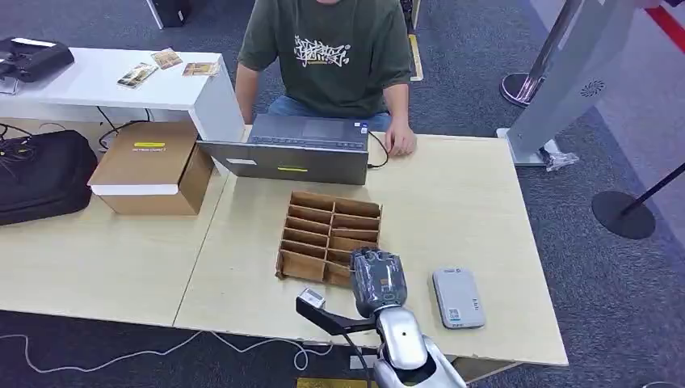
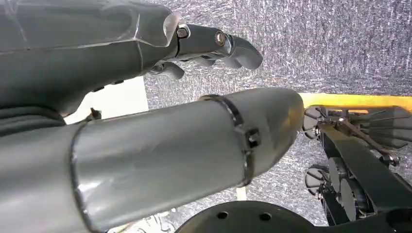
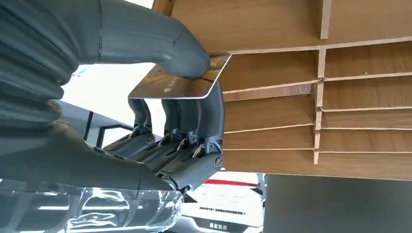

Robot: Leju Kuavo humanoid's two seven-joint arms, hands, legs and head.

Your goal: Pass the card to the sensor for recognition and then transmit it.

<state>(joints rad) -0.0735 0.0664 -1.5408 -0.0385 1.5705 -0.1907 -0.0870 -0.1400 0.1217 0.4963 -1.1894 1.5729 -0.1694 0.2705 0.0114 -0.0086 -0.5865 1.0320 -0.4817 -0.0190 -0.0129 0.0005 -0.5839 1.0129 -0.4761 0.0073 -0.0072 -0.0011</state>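
A thin brown, glossy card (image 3: 182,82) was pinched between the thick grey thumb and the darker fingers (image 3: 187,116) of the right hand (image 1: 377,280), at the near edge of the brown cardboard divider tray (image 1: 327,222), close to its right corner. The card's far corner was seen against a slot wall; whether it touched could not be told. The flat grey rectangular sensor (image 1: 458,297) lay on the pale wooden table (image 1: 452,202), just beside the right hand and apart from it. The left hand (image 2: 214,46) was seen over grey carpet (image 2: 330,43) with its fingers open and nothing held. A person in a green T-shirt (image 1: 331,48) was seated behind a dark laptop (image 1: 295,149).
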